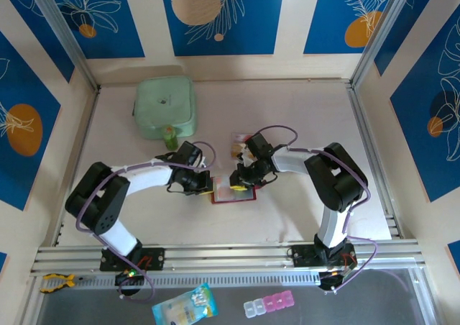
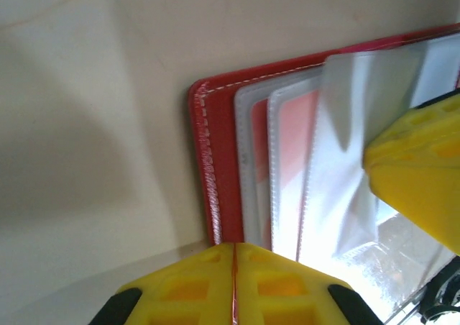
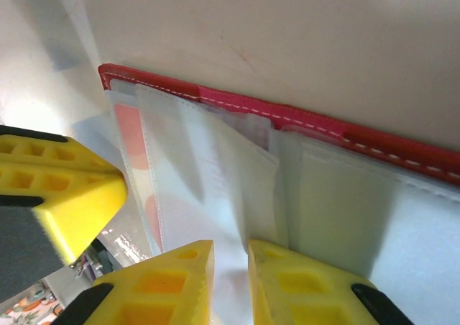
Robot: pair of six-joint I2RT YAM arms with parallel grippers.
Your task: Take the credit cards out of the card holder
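Seen from above: the card holder (image 1: 233, 194), lying open at the middle of the pale tabletop (image 1: 302, 116), red cover down and grey see-through leaves up, between the wrists of the two arms.

Left pincer (image 2: 233, 252): pressed together at the holder's left side, with a thin red line of the cover showing through between its yellow fingers (image 2: 180, 289).

Right pincer (image 3: 230, 247): narrowed to a slit on a clear sleeve (image 3: 241, 170), the pale plastic running straight into the gap. Pinches that leaf from the holder's right side, raised and creased above the rest of the stack.

Inside the holder: several leaves layered against the white-stitched red cover. Tucked in one pocket, one of the credit cards (image 2: 295, 152), showing salmon-orange through the plastic. Impossible to tell whether the other pockets are filled.

Beyond the right wrist, flat on the tabletop and apart from the holder: a small whitish card (image 1: 237, 145) with red marks.

Toward the far left corner, well apart from all this: a mint-green pouch (image 1: 165, 108), closed, its contents hidden.
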